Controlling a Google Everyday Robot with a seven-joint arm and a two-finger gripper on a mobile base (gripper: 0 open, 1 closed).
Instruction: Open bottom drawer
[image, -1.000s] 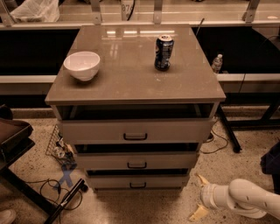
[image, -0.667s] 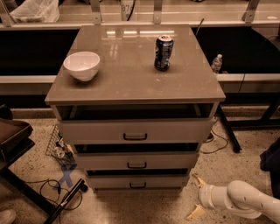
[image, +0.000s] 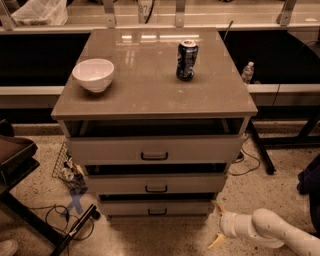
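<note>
Pincer (image: 216, 225) low, jaws apart, just right of bottom drawer (image: 130, 208)

My gripper (image: 218, 226) hung low by the floor, just right of the bottom drawer (image: 130, 208), fingers spread and touching nothing. A white bowl (image: 93, 74) and a can (image: 187, 60) stood on the cabinet top (image: 150, 95).

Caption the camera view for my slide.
Robot hand hovers low, right of the pale grey-beige bottom drawer with its small black bar handle.
</note>
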